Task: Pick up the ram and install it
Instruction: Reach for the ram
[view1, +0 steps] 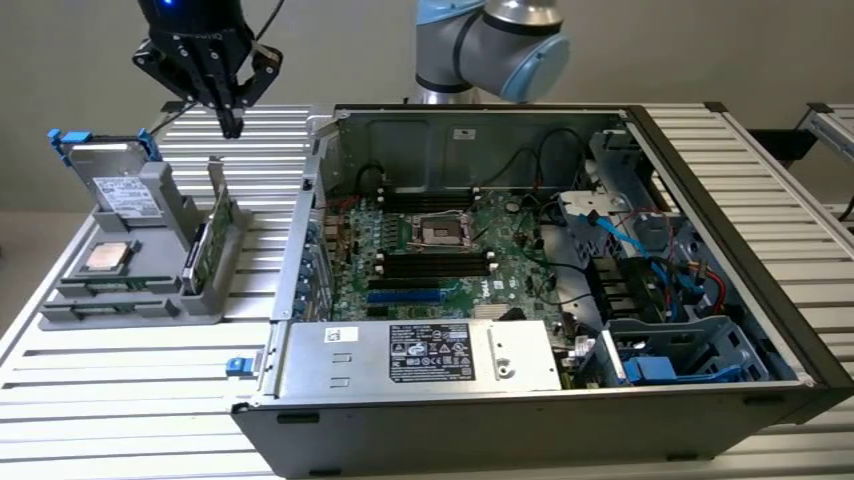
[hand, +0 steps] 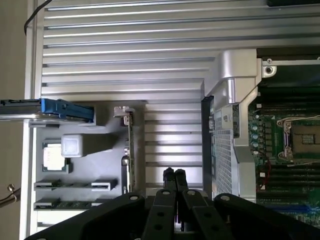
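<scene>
ribbed metal table (view1: 120, 410) below; the gripper (view1: 231, 125) hangs fingers-down, clenched and empty, high above and slightly aside of the ram (view1: 200, 252), which stands edgewise in a grey holder (view1: 127, 305).

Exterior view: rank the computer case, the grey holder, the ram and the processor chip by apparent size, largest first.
1. computer case
2. grey holder
3. ram
4. processor chip
The last pair is close: the ram looks longer, but it stands on edge and shows as a thin strip.

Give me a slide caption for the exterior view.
Gripper, fingers shut and empty, hovers above the table near the ram standing on edge in its gray holder.
</scene>
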